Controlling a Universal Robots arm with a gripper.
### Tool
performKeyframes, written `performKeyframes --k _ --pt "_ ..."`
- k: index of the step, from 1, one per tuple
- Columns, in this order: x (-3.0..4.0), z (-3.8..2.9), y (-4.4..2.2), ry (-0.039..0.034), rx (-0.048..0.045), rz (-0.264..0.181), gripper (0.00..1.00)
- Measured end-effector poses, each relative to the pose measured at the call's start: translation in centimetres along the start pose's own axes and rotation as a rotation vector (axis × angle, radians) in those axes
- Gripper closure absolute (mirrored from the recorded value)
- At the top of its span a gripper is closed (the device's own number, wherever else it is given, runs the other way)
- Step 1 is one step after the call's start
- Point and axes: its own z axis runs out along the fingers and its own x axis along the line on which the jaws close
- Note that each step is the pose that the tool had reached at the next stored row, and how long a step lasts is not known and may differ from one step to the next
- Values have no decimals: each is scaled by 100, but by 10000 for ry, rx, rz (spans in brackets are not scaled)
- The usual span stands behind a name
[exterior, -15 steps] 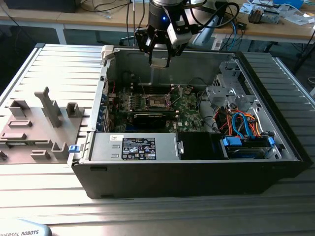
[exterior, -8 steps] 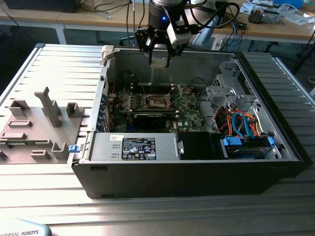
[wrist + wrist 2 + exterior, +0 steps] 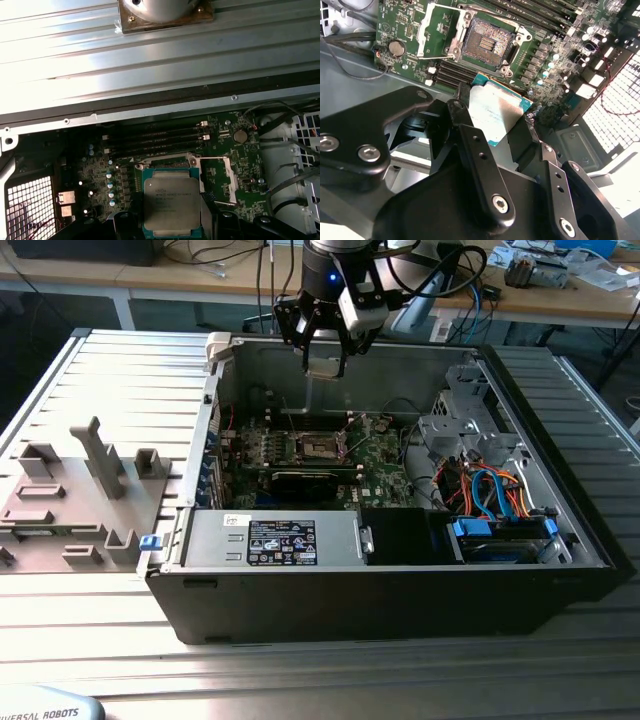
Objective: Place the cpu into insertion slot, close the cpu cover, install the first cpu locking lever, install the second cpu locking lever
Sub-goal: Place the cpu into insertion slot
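My gripper [image 3: 325, 358] hangs above the open computer case, over its back wall, shut on the cpu [image 3: 325, 368]. In both wrist views the cpu [image 3: 495, 112] [image 3: 171, 200] is a flat silver-grey square on a green-edged base, pinched at two opposite edges by the black fingers [image 3: 464, 107]. The insertion slot [image 3: 487, 42] lies open on the green board below, its dark contact field bare. It sits near the board's middle [image 3: 320, 447]. The cpu cover [image 3: 434, 27] stands flipped up beside the slot. In the first wrist view the held cpu hides most of the slot.
Memory slots [image 3: 155, 140] run beside the socket. A black card [image 3: 310, 480] crosses the board nearer the front. A drive cage with orange and blue cables [image 3: 490, 490] fills the exterior view's right. The power supply [image 3: 275, 540] sits at the front. A grey fixture [image 3: 80, 490] stands left of the case.
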Motion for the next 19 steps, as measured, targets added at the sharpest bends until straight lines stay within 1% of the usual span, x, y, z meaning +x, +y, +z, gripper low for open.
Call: performKeyframes --k 12,14,19 --pt "0 2 0 -10 -2 107 46" --pt "0 3 0 -26 6 280 46" --pt "0 3 0 -27 6 297 46"
